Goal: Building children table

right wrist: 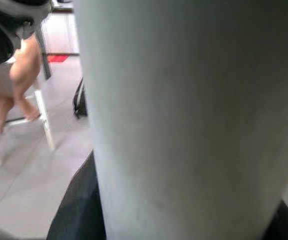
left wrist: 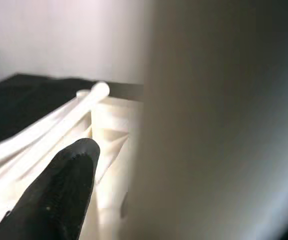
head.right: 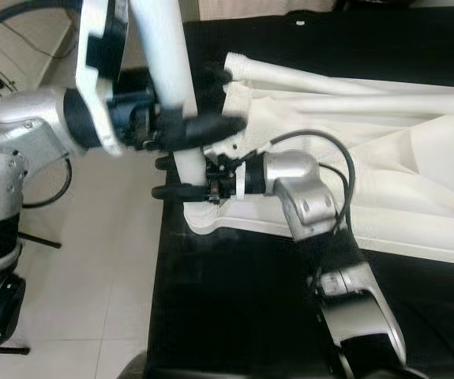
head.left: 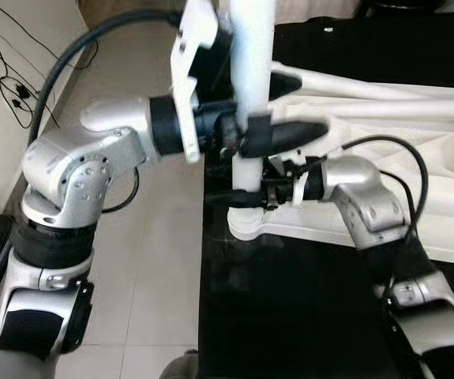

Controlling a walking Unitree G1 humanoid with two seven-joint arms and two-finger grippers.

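At the near left corner of the overturned white tabletop [head.left: 416, 213], a white table leg [head.left: 252, 71] stands upright, its foot seated on the corner's rounded edge [head.left: 246, 225]. Corner sits right at the left border of the black mat [head.left: 290, 316]; just past that border is bare tiled floor [head.left: 148, 260], open room on the robot's left.

Left gripper [head.left: 278, 136] reaches in from the left, fingers [head.left: 290, 134] clamped across the leg about midway up. In the left wrist view one black fingertip [left wrist: 58, 195] lies close beside the pale shaft [left wrist: 224, 125].

Right gripper [head.right: 187, 178] comes in low from the right, jaws closed around the leg just above its base; two black fingers [head.right: 171, 192] poke out past the shaft over the mat's edge. Right wrist view: shaft [right wrist: 184, 120] very close, blurred.

Further white parts: long rails [head.left: 384, 91] lie along the tabletop's underside, behind the leg and running off right.

Outward: black cables [head.left: 5, 79] trail along the floor and wall at far left. A person's bare legs [right wrist: 18, 75] and a white chair leg [right wrist: 43, 125] show beyond, on the tiles
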